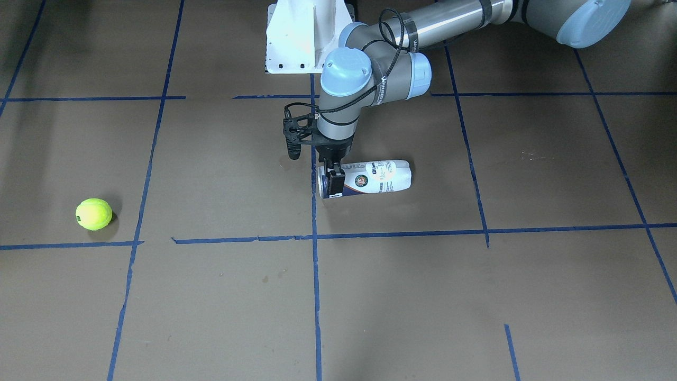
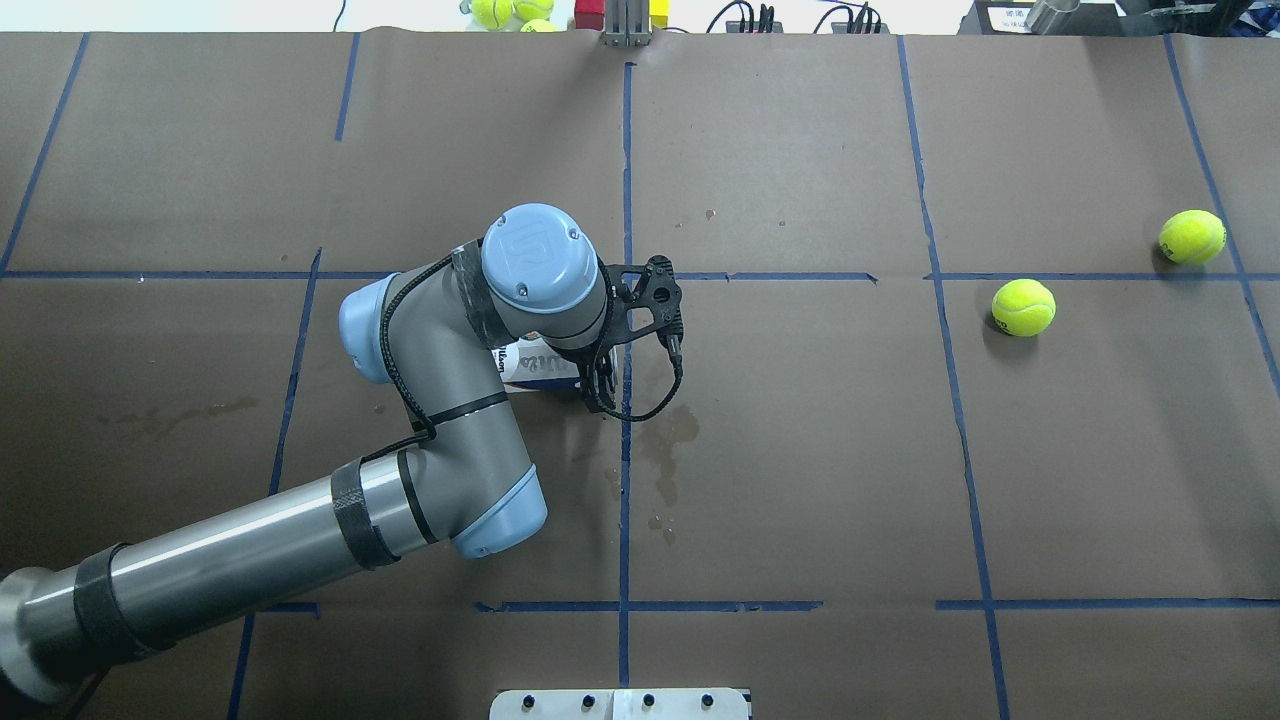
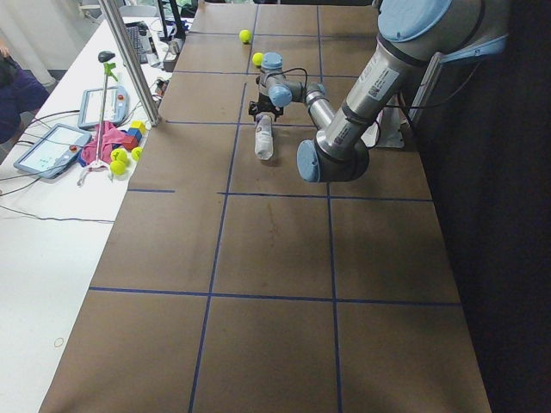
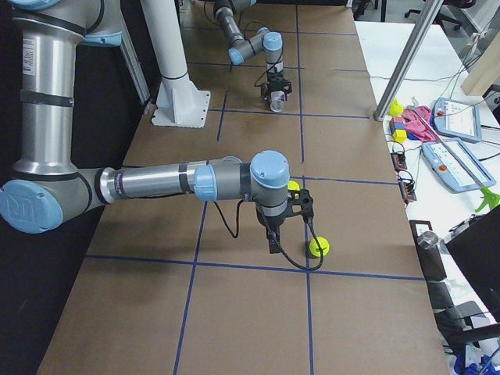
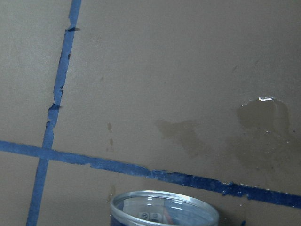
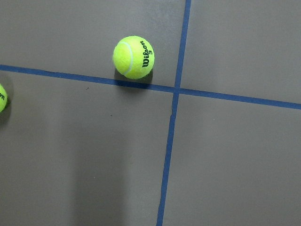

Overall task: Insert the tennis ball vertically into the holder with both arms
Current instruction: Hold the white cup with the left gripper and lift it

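Near the middle of the tabletop point(image 1: 529, 296), just beside a blue tape line point(image 1: 316, 275): the holder point(image 1: 378, 177), flat on its side, open mouth toward that line. Right at the mouth end, the left claw point(image 1: 333, 182), fingers down across the rim; spread or pinching, cannot tell from these views. Well apart, over by the tennis ball point(image 2: 1023, 307) and a second ball point(image 2: 1192, 236), the right claw point(image 4: 271, 244), hanging above the tabletop; cannot tell its state either, seen only from the side.

Risks, by judgement:
- Thin clear plastic, so likely to buckle or squirt out under a hard pinch at the rim.
- Round body, so liable to roll away if nudged rather than caught.
- Held so near one end, apt to swing or slip while tipped upright and to finish leaning, mouth off vertical for the drop.
- Close by, damp-looking patches point(image 2: 668, 440), possibly poor footing once stood up.
- Ball free to roll off at a glancing touch.
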Available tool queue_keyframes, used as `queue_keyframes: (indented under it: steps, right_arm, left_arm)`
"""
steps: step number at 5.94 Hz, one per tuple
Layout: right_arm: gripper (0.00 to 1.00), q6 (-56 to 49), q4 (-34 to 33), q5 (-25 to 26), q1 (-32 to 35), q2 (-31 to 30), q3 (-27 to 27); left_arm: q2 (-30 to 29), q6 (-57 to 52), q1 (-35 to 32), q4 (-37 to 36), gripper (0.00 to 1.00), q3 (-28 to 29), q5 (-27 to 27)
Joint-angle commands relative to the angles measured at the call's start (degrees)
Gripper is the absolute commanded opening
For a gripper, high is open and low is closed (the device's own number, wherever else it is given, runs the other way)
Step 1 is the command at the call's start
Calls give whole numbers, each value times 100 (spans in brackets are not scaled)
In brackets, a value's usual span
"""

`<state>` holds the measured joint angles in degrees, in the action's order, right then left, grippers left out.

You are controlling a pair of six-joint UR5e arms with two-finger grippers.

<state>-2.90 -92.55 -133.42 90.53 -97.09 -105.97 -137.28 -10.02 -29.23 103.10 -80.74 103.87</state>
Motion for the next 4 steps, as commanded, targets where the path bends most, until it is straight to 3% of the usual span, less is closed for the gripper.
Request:
queue_keyframes:
  steps: [1,3,4]
  right_arm:
    - [100,0,0,0,0,-3,6]
    - [100,0,0,0,0,-3,6]
    - [100,0,0,0,0,-3,6]
  left_arm:
    - [-1,0,31,280,100,259,-60]
    - [0,0,31,281,100,260,-60]
    - [-1,35,31,272,85,252,-60]
